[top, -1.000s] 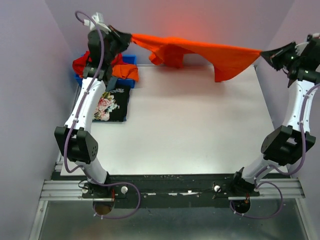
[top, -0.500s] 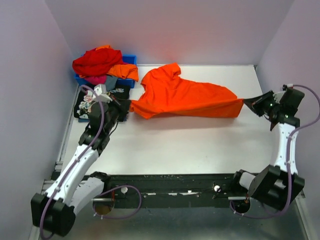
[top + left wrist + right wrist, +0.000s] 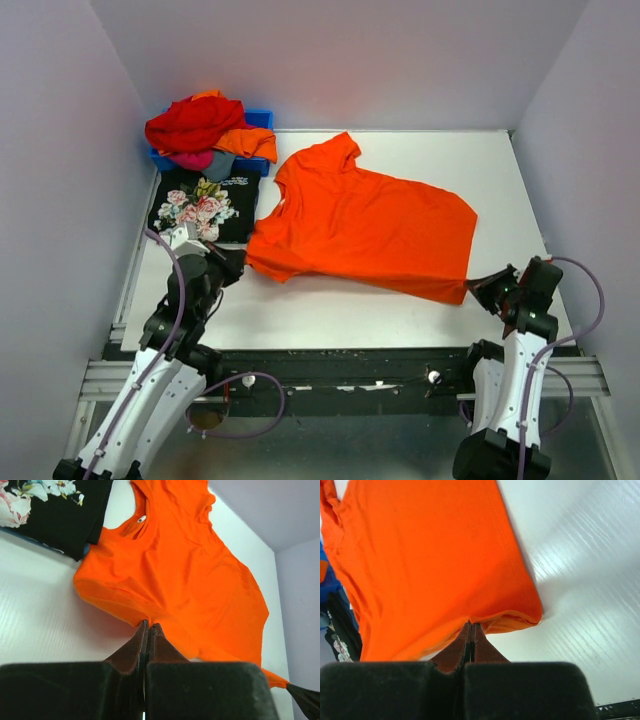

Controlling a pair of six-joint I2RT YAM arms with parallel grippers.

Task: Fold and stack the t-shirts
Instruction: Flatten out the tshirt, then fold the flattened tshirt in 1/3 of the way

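Note:
A bright orange t-shirt (image 3: pixel 365 225) lies spread mostly on the white table, collar at the far left, hem at the right. My left gripper (image 3: pixel 240 262) is shut on its near-left edge (image 3: pixel 148 624). My right gripper (image 3: pixel 474 288) is shut on its near-right hem corner (image 3: pixel 471 624). A folded black t-shirt with pink rose print (image 3: pixel 205 205) lies at the left, just beyond the left gripper; it also shows in the left wrist view (image 3: pixel 50 510). Red, orange, pink and grey t-shirts (image 3: pixel 205 125) are heaped at the back left.
The heap sits in a blue plastic bin (image 3: pixel 262 120) at the table's back left corner. Lilac walls close in the back and both sides. A black rail (image 3: pixel 340 372) with the arm bases runs along the near edge.
Both grippers pulled the orange t-shirt down from the air and toward the near edge; it now lies mostly on the table, its near edge still held up. Both arms have drawn back low near their bases.

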